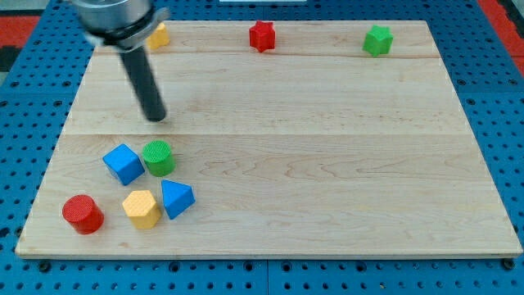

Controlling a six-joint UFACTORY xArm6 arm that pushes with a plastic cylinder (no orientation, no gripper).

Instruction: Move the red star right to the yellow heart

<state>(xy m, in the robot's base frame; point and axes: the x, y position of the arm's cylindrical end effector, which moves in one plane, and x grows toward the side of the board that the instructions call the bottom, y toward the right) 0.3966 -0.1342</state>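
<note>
The red star lies at the view's top edge of the wooden board, near the middle. A yellow block, partly hidden behind the arm, lies at the top left; its shape cannot be made out. My tip rests on the board left of centre. It is well below the yellow block and far to the lower left of the red star. It touches no block.
A green star lies at the top right. At the lower left sit a blue cube, a green cylinder, a blue triangular block, a yellow hexagon and a red cylinder. A blue pegboard surrounds the board.
</note>
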